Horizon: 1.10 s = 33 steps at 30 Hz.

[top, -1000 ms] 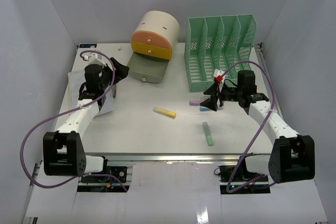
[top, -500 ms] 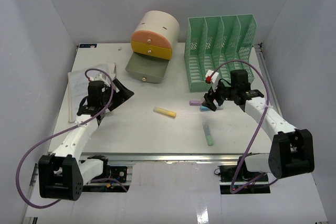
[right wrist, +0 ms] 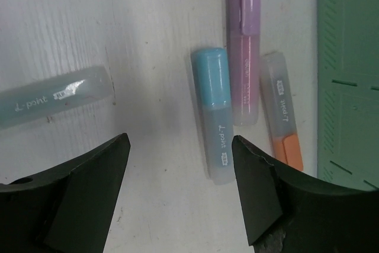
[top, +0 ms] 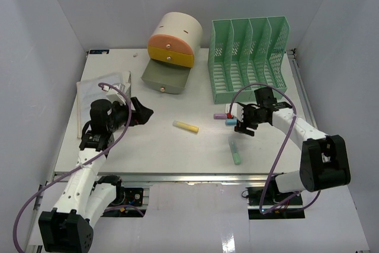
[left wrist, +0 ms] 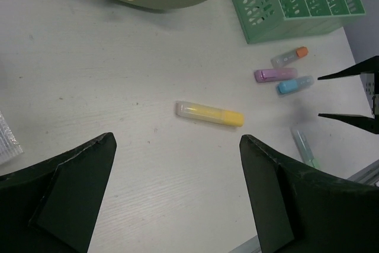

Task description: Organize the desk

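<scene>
A pick is judged in hand: the right gripper [right wrist: 177,146], released and empty, is poised above the blue highlighter [right wrist: 214,114] on the bench [right wrist: 71,28] beneath; the left gripper [left wrist: 177,140] is likewise spread. Descent and closure are needed.

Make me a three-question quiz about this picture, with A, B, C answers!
1. Where is the yellow highlighter?
A. in a cup
B. lying on the desk
C. in a box

2. How many highlighters are on the desk?
A. two
B. eight
C. five

3. The left gripper is:
A. open and empty
B. shut on a pen
C. shut on a ball

Answers:
1 B, it lies flat on the white tabletop.
2 C, they are yellow, purple, blue, orange and green.
3 A, its fingers stand wide apart with nothing between them.
</scene>
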### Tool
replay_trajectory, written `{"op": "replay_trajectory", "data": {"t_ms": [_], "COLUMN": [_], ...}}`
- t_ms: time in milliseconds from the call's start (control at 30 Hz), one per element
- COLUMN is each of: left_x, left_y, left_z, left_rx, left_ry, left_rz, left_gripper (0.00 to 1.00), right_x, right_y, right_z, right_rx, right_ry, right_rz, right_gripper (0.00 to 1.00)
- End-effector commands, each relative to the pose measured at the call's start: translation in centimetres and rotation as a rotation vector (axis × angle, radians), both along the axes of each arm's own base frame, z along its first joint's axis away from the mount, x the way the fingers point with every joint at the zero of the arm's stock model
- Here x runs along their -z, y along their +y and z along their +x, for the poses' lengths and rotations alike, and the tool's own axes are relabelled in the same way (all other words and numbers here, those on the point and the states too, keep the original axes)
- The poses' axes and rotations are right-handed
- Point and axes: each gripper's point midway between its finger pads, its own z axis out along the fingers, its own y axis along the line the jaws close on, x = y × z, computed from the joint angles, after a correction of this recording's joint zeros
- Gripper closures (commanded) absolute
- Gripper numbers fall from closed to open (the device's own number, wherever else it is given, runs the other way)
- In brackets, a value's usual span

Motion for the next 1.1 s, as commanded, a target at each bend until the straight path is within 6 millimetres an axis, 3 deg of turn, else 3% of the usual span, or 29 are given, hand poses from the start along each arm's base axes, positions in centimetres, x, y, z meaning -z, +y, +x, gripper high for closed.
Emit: {"op": "replay_trajectory", "data": {"t_ms": [0, 267, 500, 800, 900, 1067], "left_x": [-0.4, -1.8, -2.2, -2.4, -2.5, -2.5], "left_y": [0.5, 1.1, 1.2, 1.2, 1.2, 1.2], "left_z": [-0.8, -1.1, -1.2, -1.2, -1.3, -1.3], "left_rx": [0.006, -0.027, -0.028, -0.031, -0.029, -0.03], "left_ry": [-0.048, -0.103, -0.118, -0.126, -0.129, -0.131], "left_rz": [0.057, 0.068, 0.067, 0.065, 0.063, 0.062], "left_gripper": [0.03, 0.02, 0.02, 0.02, 0.02, 0.02], "right_x": [2.3, 3.3, 4.1, 0.0, 0.0, 1.2], "right_y": [-2.0, -3.0, -2.8, -0.4, -0.4, -0.7], "right_z": [0.4, 2.8, 2.8, 1.1, 1.0, 2.4], "right_rx": [-0.08, -0.048, -0.057, -0.242, -0.29, -0.286], "right_ry": [0.009, 0.034, 0.069, -0.015, -0.021, 0.013], "right_rz": [-0.093, -0.105, -0.098, 0.032, 0.025, -0.008], "right_gripper": [0.25, 0.28, 0.32, 0.28, 0.24, 0.24]}}
